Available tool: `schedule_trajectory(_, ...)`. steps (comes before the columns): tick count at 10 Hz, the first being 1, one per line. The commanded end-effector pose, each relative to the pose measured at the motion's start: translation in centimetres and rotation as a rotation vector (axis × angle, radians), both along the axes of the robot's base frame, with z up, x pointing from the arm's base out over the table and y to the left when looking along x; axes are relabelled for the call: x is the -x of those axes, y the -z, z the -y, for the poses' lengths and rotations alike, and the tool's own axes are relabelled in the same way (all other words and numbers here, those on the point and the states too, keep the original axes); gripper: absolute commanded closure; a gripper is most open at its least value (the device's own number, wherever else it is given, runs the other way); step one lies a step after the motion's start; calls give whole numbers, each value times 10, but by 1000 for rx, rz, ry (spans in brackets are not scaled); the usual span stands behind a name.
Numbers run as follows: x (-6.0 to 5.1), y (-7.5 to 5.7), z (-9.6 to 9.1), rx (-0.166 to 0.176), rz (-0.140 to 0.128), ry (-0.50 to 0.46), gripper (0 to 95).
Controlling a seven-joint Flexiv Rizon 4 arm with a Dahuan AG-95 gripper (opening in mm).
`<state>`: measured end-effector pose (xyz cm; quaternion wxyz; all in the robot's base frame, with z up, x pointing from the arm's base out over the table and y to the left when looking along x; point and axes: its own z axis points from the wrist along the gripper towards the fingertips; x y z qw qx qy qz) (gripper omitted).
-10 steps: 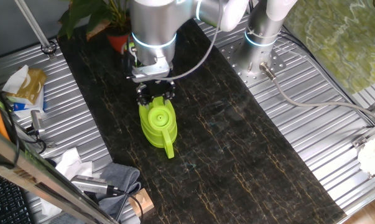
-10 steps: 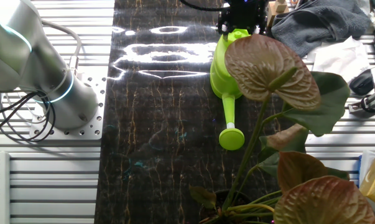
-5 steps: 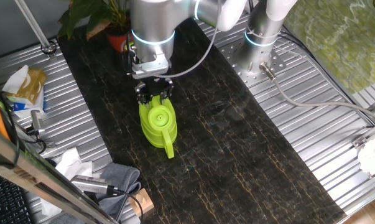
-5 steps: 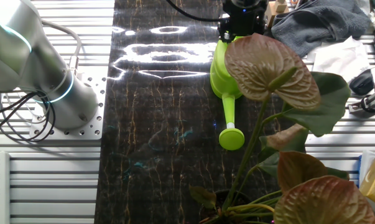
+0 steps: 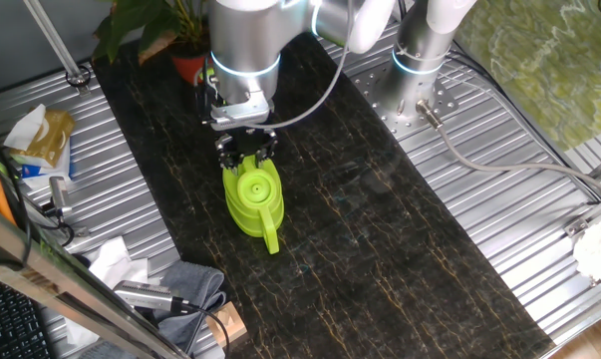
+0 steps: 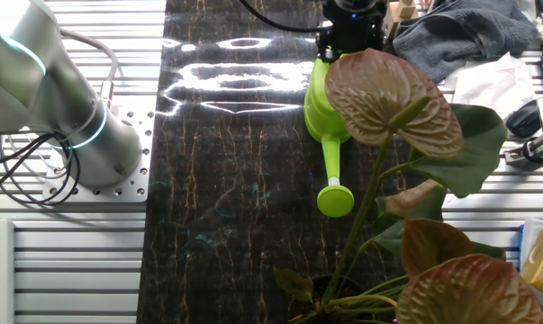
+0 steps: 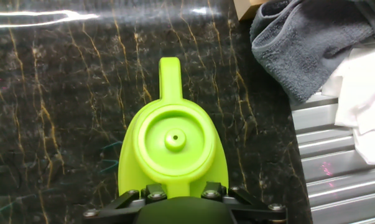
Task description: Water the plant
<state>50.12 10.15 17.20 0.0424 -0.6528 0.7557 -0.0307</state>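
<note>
The plant [image 5: 165,25] stands in its orange-red pot [image 5: 188,66] at the far end of the black mat; in the other fixed view its broad green and brownish leaves [image 6: 388,90] fill the foreground. A lime-green watering can [image 5: 252,199] sits on the mat, its spout [image 6: 332,171] pointing toward the plant and its stubby handle [image 7: 170,74] toward the towel. My gripper [image 5: 247,156] [image 6: 349,38] [image 7: 178,188] is down over the can's spout end. The fingers are still closing on either side of the green neck. The can rests on the mat.
A grey towel [image 5: 185,289] [image 7: 311,43] and white cloth [image 7: 361,106] lie past the handle end of the mat. The arm's base [image 5: 420,60] [image 6: 64,117] stands on the metal table beside the mat, with a cable [image 5: 499,165]. Clutter [image 5: 46,135] lines the left side.
The gripper's fingers have drawn in around the can's neck since a second ago. The can has not moved.
</note>
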Motion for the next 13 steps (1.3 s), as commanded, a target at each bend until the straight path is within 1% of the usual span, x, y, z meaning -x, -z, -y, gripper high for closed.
schedule_trajectory(1, -1, 2, -3, 3, 0, 9, 570)
schedule_trajectory(4, -1, 4, -8, 9, 4, 12, 570)
schedule_trajectory(5, -1, 4, -9, 10, 5, 10, 760)
schedule_trajectory(10, -1, 4, -9, 11, 9, -6, 760)
schedule_trajectory(11, -1, 4, -9, 10, 9, 3, 950)
schedule_trajectory(13, -1, 4, -10, 5, 8, 20, 950)
